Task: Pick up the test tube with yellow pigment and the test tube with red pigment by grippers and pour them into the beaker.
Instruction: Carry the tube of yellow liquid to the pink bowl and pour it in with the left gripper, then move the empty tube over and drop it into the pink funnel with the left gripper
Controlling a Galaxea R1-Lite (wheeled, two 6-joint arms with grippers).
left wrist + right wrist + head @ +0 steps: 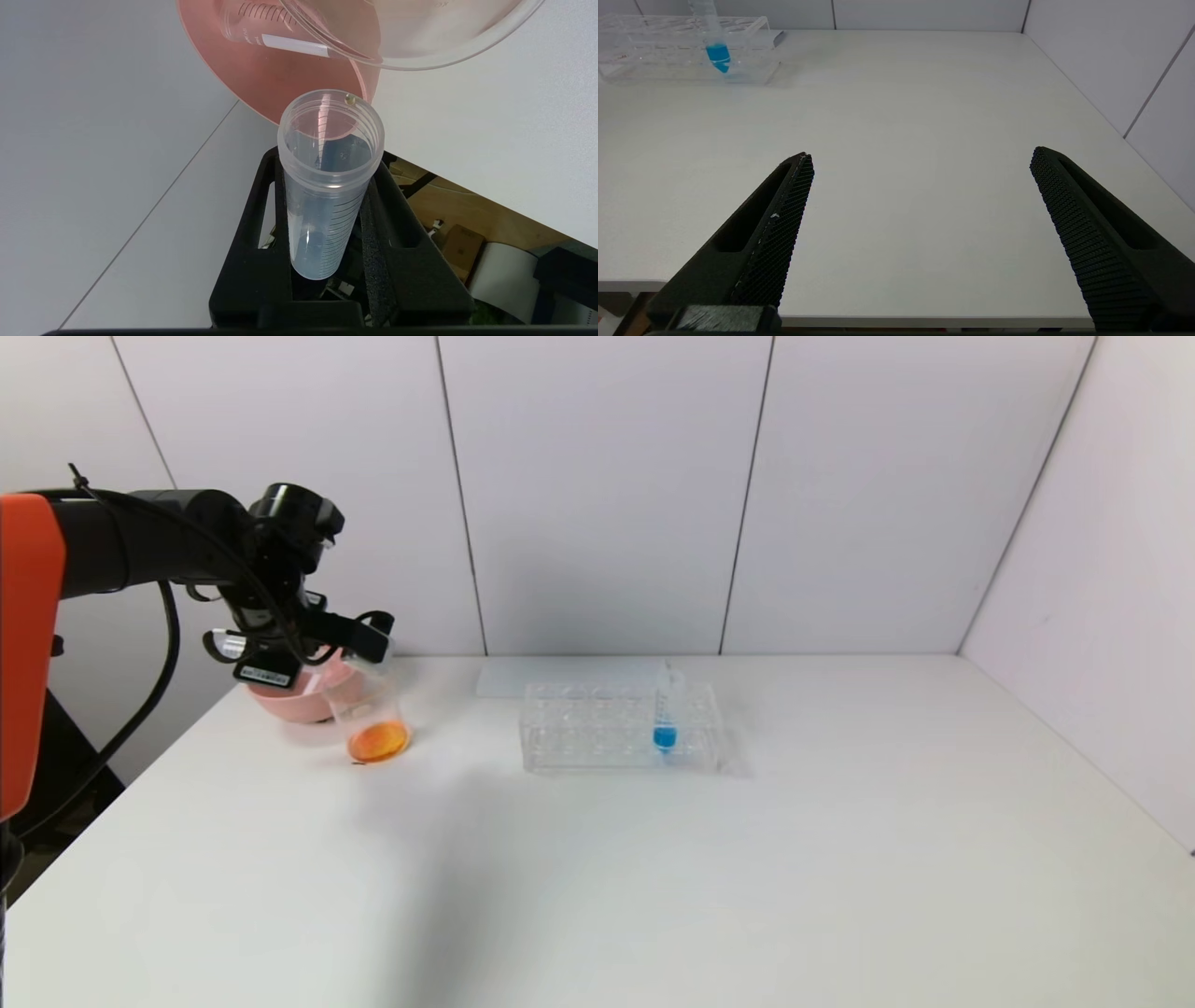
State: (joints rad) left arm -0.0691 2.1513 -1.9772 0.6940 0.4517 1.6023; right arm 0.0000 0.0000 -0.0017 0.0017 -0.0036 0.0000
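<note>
The left claw (359, 639) grips an emptied test tube (327, 186), its mouth just above the beaker (373, 719) holding orange liquid, pink bowl (294, 700) behind. Judged best: keep it tilted until dripping stops. The right claw (920, 186) hangs open, rack (682, 51) well ahead.

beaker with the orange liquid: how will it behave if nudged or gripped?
The beaker looks like thin clear glass, so probably rigid, slick and breakable under a hard squeeze. Its flat base and shallow orange pool suggest it stays upright under a light nudge, though it seems light enough to slide. The left pincer, holding a clear tube, is close above it.
</note>
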